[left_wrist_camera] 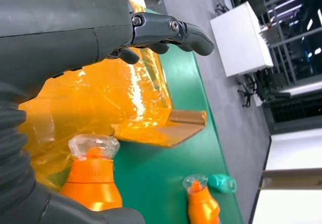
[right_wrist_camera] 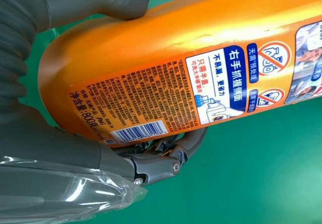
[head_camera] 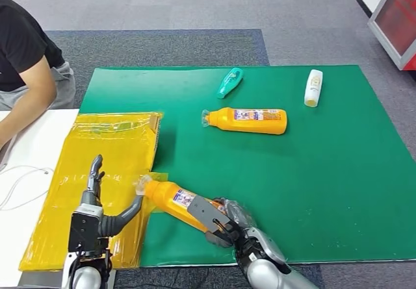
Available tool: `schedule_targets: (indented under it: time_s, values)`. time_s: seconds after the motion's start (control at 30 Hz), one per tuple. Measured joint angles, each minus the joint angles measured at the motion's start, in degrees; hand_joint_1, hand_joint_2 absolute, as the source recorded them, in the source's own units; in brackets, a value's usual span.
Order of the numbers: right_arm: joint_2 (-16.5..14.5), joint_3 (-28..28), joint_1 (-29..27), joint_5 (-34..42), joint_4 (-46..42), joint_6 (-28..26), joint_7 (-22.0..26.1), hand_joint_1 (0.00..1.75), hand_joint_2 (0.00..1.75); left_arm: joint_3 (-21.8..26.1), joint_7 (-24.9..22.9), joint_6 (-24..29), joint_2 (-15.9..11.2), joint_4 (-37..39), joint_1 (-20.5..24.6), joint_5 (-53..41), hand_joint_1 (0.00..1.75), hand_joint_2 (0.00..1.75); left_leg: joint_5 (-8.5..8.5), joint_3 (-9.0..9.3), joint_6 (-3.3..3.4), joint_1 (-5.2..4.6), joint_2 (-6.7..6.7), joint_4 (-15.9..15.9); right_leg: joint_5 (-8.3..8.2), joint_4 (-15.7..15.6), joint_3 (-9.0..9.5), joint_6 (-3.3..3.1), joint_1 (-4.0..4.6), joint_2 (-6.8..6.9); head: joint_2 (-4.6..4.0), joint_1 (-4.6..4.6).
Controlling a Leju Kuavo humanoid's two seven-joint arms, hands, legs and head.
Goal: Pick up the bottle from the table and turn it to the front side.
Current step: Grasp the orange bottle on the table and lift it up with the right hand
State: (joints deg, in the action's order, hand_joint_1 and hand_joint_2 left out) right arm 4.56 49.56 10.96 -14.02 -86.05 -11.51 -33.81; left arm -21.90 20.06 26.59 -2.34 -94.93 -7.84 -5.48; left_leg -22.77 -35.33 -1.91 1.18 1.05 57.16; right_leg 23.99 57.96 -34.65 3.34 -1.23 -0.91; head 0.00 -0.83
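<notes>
We grip the orange bottle at the near edge of the green worktop.

Our right hand wraps the bottle's base end, back label with barcode showing, clear cap pointing left. Our left hand holds nothing, fingers spread, thumb reaching the cap, over the yellow-taped box. A second orange bottle lies farther back.

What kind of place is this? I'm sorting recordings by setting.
Probably an office or lab test area: grey carpet-tile floor, a flat green mat carrying plastic bottles, and a seated person's arm nearby.
</notes>
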Motion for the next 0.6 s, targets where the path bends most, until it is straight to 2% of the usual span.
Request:
schedule_targets:
  time_s: [0.27,0.6]
  values:
    - [-1.5,-2.6,-1.4,4.3,-1.0,0.2,0.0,1.75,1.75,0.0,0.6,1.6,0.1,-0.4,0.0,2.3,0.0,1.75,0.02,-0.02,-0.02,0.0,0.0,0.0,0.0,0.0,-0.03,-0.01,0.0,0.0,0.0,0.01]
    - [-2.1,-5.6,-3.1,6.3,-1.4,-8.7,0.0,1.75,1.75,-0.1,1.5,4.8,0.1,-2.2,-0.4,4.7,0.0,1.75,0.01,-0.06,-0.01,0.0,0.0,0.0,0.0,0.0,-0.05,0.0,0.0,0.01,0.0,0.01]
